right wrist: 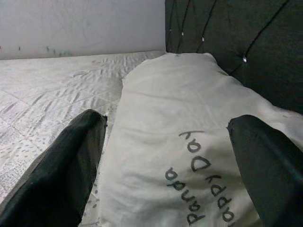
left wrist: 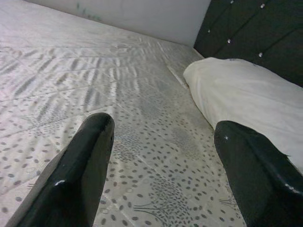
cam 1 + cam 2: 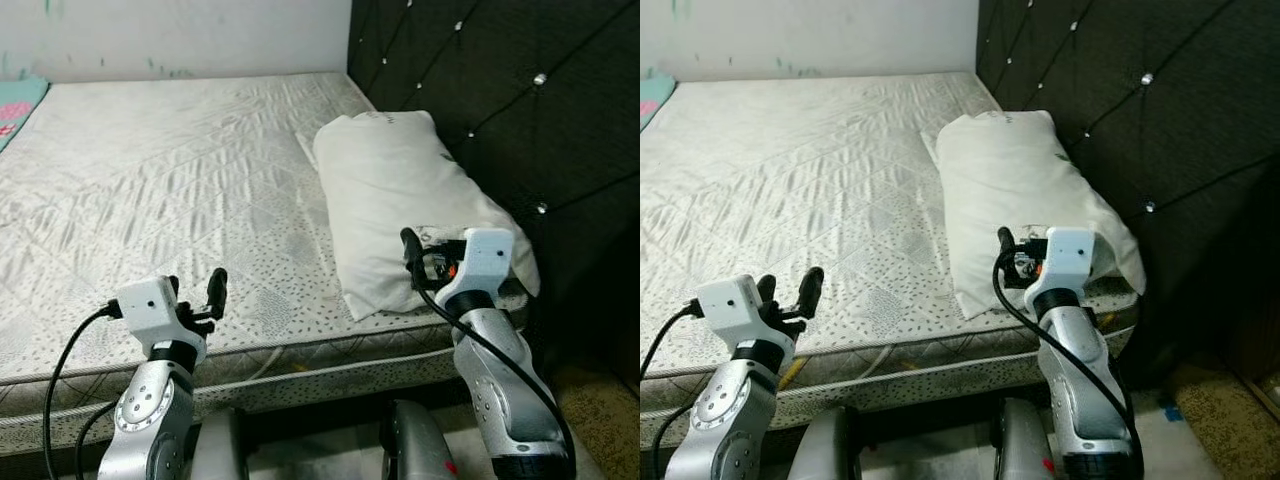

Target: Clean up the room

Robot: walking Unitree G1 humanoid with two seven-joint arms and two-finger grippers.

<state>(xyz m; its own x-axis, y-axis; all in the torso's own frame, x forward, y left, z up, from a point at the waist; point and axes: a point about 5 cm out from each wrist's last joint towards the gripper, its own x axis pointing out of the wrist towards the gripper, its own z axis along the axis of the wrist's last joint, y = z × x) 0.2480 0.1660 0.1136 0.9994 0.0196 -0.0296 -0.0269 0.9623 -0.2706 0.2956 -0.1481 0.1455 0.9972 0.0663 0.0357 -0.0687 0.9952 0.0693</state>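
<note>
Your right gripper (image 1: 165,170) hovers spread wide over the pillow's (image 3: 400,190) near end, against the headboard (image 3: 500,90); its handwritten words read upside down, unclear. Left gripper (image 2: 161,165) gapes above the mattress (image 3: 150,180).

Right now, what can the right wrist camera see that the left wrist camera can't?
The right wrist view looks down the pillow and catches handwriting inked on its near end, with the right gripper held open, one finger on each side of the pillow's width. The left wrist view takes in a wide stretch of the patterned mattress between the open left gripper fingers, the pillow off to one side. Both share the pillow, the mattress, the dark tufted headboard and the pale wall.
</note>
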